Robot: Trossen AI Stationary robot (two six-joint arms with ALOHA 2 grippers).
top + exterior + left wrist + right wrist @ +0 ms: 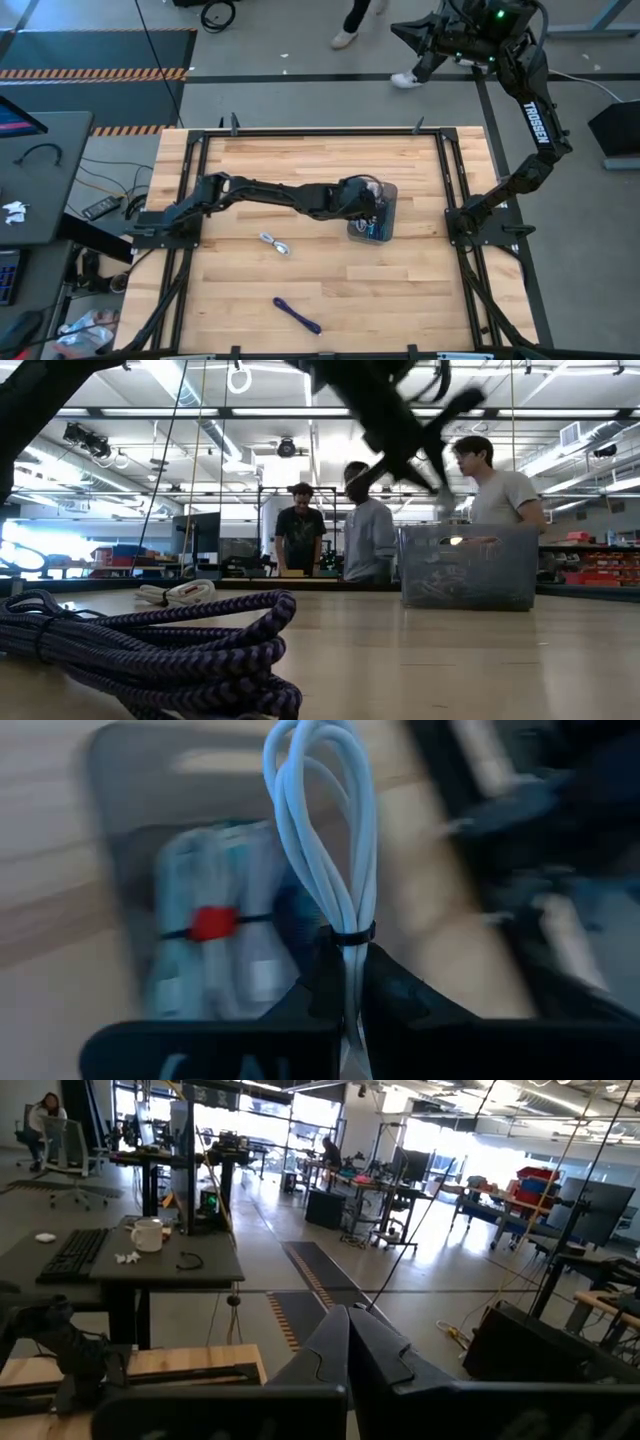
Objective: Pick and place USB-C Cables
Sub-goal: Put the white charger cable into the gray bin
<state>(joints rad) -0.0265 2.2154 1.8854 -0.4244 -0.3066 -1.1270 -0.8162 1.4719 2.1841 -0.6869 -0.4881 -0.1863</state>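
Two coiled cables, a white one (274, 243) and a dark purple braided one (297, 315), remain on the wooden table while the left gripper (345, 982), over the grey translucent tray (388, 196) holding several bundles, pinches a pale blue looped cable (320, 830); the right gripper (348, 1342) waits shut, raised away.

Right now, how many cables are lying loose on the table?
2: a white cable near the middle and a purple cable near the front edge. More sit in the tray, partly hidden.
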